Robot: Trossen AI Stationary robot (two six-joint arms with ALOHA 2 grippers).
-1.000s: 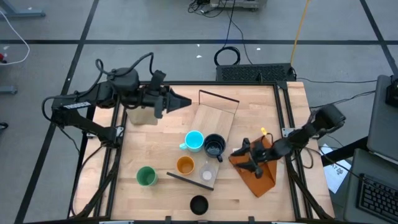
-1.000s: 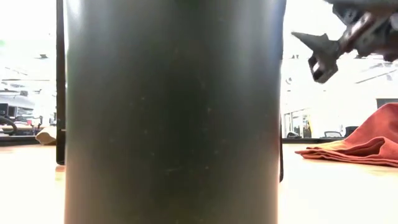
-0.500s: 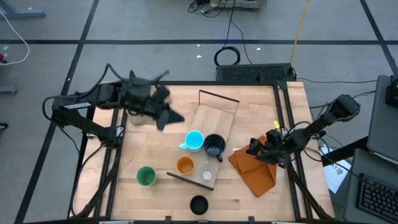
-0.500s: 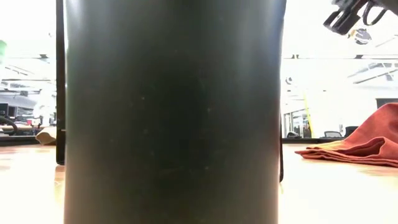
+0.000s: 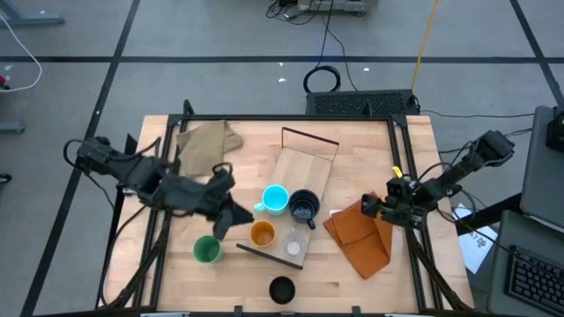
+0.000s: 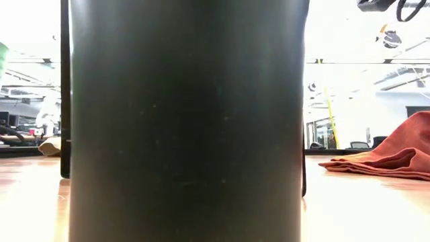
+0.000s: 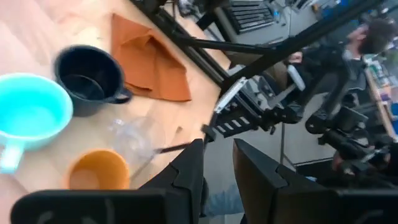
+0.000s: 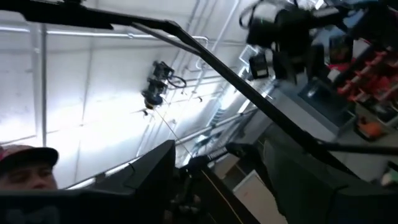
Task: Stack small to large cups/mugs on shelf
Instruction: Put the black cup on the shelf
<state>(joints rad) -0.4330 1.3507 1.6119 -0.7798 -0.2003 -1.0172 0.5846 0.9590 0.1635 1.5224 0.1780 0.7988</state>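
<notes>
Light wooden tabletop (image 5: pixel 352 291), left gripper (image 5: pixel 227 218) narrowly parted, empty, round green plastic cup (image 5: pixel 207 250) just beside it, right gripper (image 5: pixel 368 206) apart, empty, over rust-orange folded cloth (image 5: pixel 359 236)

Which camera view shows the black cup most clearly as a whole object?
The high view: the black cup appears whole, standing alone near the table's front edge. In the low view a dark cylinder, probably this cup, fills the picture, so no rim or base shows. Neither wrist view shows it.
</notes>
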